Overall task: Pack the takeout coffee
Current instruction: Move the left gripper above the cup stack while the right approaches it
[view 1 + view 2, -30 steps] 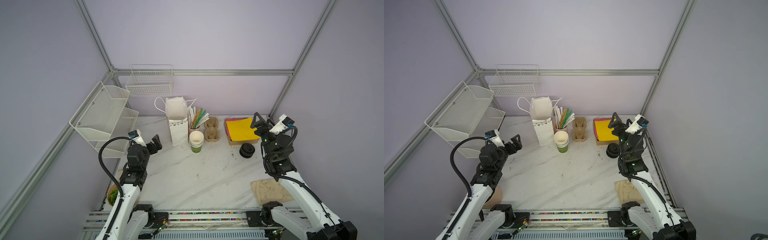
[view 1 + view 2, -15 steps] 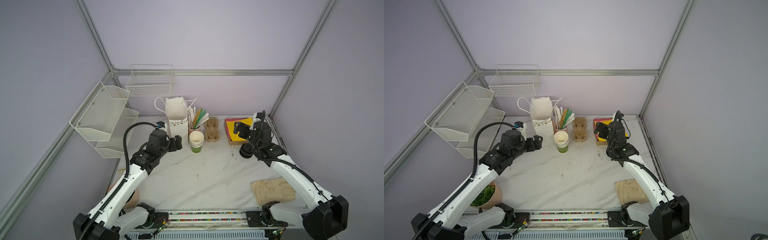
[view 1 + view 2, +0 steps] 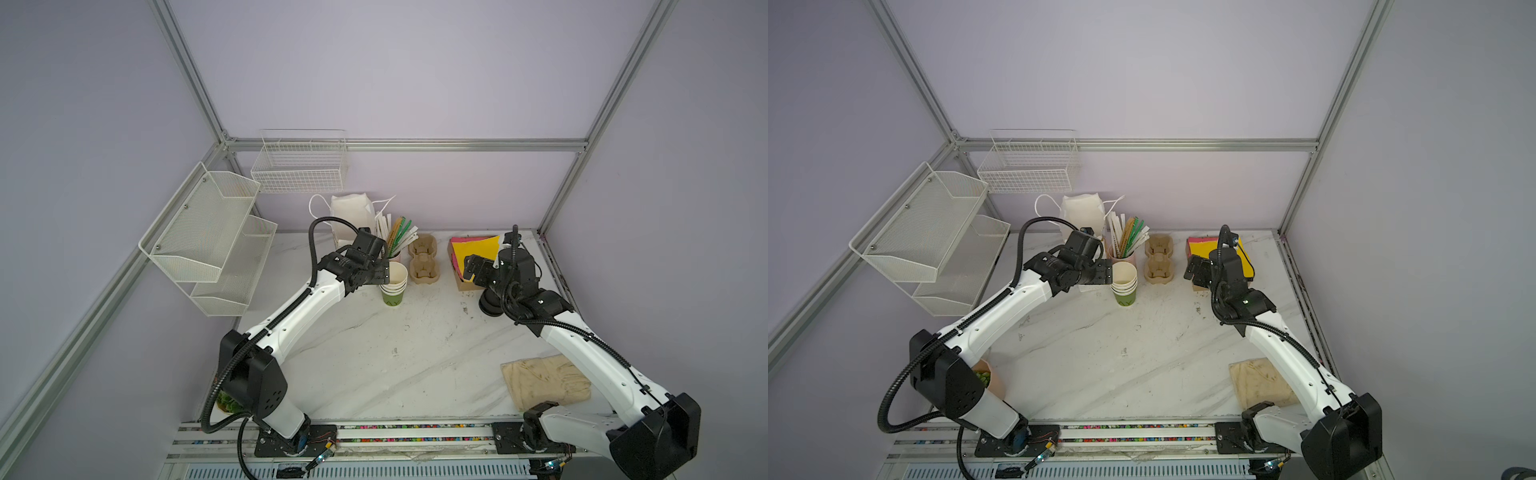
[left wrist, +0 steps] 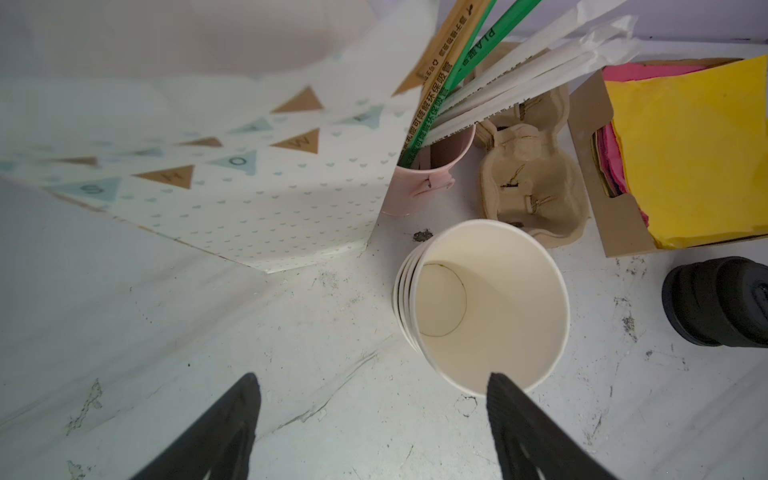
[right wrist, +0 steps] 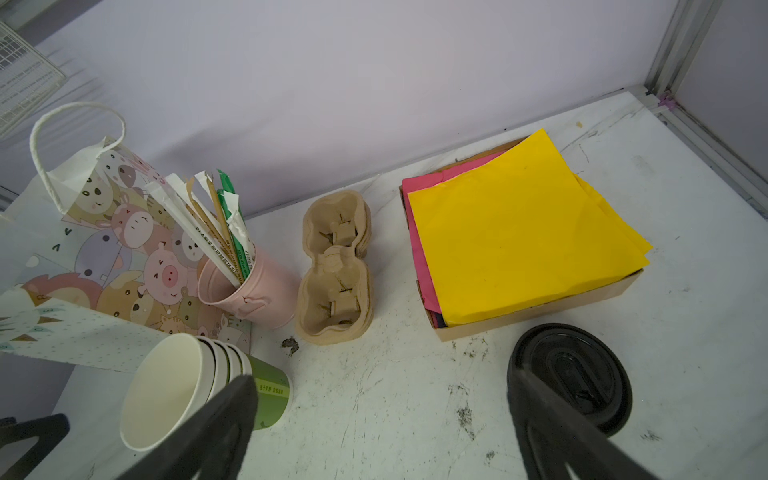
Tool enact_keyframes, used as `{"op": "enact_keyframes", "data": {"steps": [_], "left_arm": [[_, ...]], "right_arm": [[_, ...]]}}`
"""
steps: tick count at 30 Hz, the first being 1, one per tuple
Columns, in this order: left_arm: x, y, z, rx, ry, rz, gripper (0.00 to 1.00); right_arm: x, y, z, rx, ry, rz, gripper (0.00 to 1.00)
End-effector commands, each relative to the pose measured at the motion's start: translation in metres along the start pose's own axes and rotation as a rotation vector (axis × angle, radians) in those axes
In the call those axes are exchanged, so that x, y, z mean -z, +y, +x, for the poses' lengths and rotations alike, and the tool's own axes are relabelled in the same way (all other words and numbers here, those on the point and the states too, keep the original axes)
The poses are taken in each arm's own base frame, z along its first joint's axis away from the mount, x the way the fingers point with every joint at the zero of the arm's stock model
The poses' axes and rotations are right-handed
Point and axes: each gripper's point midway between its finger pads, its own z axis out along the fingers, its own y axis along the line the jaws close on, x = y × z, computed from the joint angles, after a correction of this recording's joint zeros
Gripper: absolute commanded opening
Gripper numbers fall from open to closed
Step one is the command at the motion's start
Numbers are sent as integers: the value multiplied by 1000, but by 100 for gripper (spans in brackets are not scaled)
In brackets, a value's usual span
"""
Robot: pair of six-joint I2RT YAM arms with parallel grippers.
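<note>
Both arms have come down from their raised pose: the left gripper (image 4: pixel 370 384), jaws released, stands at the rim of the top cup (image 4: pixel 490 303), nested in the stack (image 3: pixel 392 286) beside the bag (image 5: pixel 104 249), and the right gripper (image 5: pixel 380 378), jaws released, hovers by the lids (image 5: pixel 569 378), so cup pickup likely follows.

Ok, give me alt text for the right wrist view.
Open right end effector hovers over a marble table, a black lid by one finger. Beyond stand nested cups, a pink cup of straws, pulp carriers, a box of coloured paper and a cartoon bag.
</note>
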Motion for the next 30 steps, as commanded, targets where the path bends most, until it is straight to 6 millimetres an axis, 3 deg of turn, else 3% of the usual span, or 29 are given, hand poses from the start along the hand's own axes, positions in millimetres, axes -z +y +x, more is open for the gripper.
{"op": "enact_keyframes", "data": {"steps": [1,13,18,21,30], "left_arm": [[17,-11,-29,-13,-51,18,81],[-15,-28,-32,-34,-3,-1,61],[-24,-29,-26,-27,22,-4,46],[-27,-30,-24,-23,30,-3,36],[-31,-34,-25,-12,37,10,20]], "right_arm": [[11,3,-1,20,7,-3,96],[20,15,4,27,21,-49,95],[21,19,6,24,26,-63,95],[21,23,9,19,36,-86,94],[15,39,24,-3,78,-165,94]]}}
